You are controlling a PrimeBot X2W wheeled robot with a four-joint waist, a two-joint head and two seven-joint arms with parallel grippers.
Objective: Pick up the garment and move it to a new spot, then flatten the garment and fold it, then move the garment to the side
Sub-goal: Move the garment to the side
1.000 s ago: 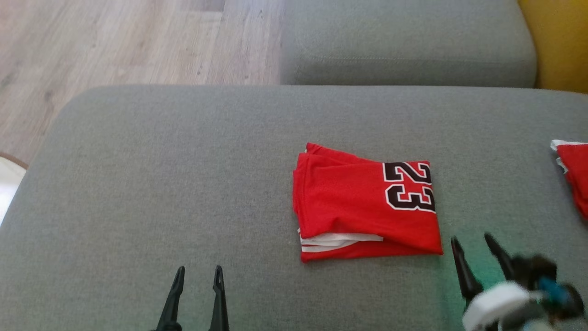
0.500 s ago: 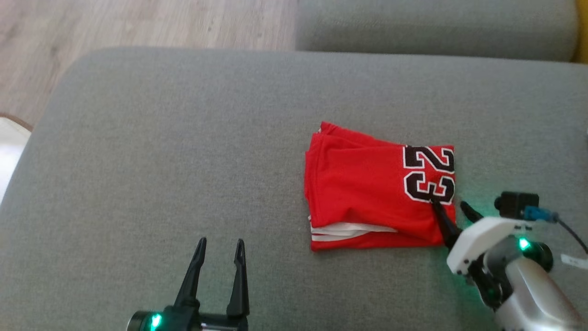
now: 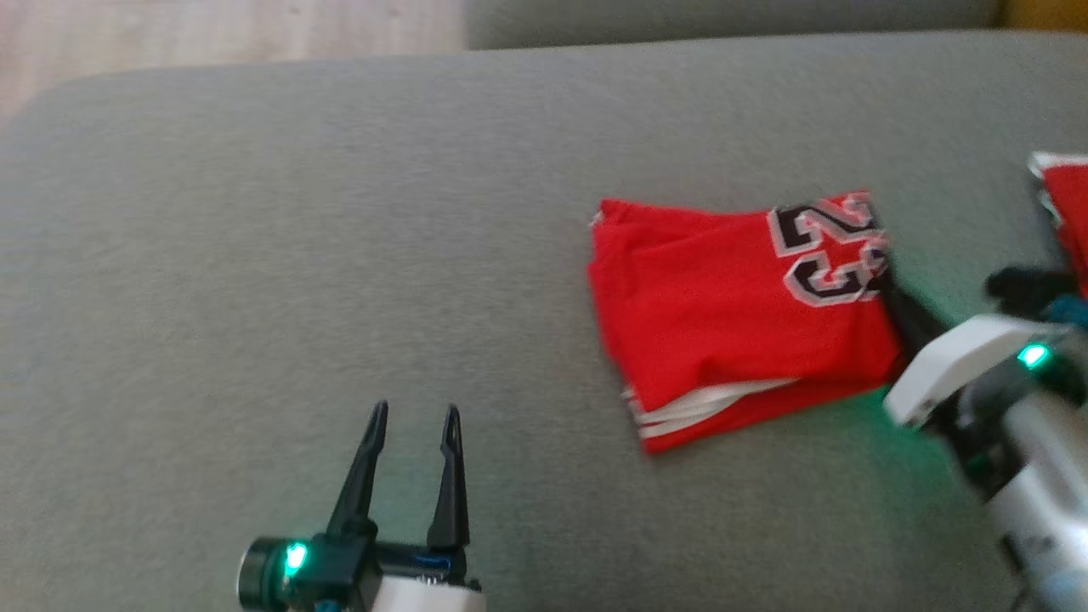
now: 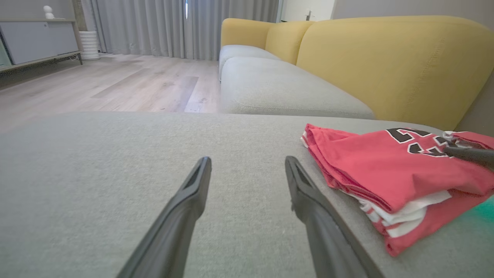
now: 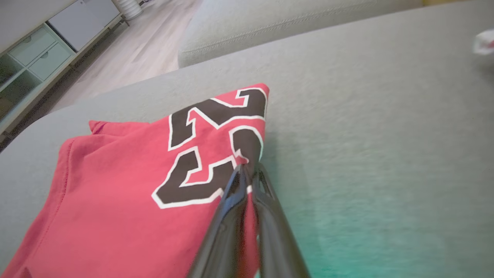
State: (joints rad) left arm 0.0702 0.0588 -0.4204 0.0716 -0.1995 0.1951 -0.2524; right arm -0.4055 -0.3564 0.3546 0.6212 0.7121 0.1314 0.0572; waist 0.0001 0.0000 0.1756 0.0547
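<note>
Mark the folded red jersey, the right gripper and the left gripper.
folded red jersey (image 3: 722, 323), head view, middle of the top layer
right gripper (image 5: 249, 168), right wrist view, between its fingertips
left gripper (image 3: 416, 410), head view, between its fingertips

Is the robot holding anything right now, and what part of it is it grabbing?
The right claw is pinched shut on the folded red shirt, at its edge right by the black number. The left claw is open, holding nothing.

A grey cushion (image 3: 255, 212) carries a folded red jersey (image 3: 722, 323) and another red garment (image 3: 1069, 204).
</note>
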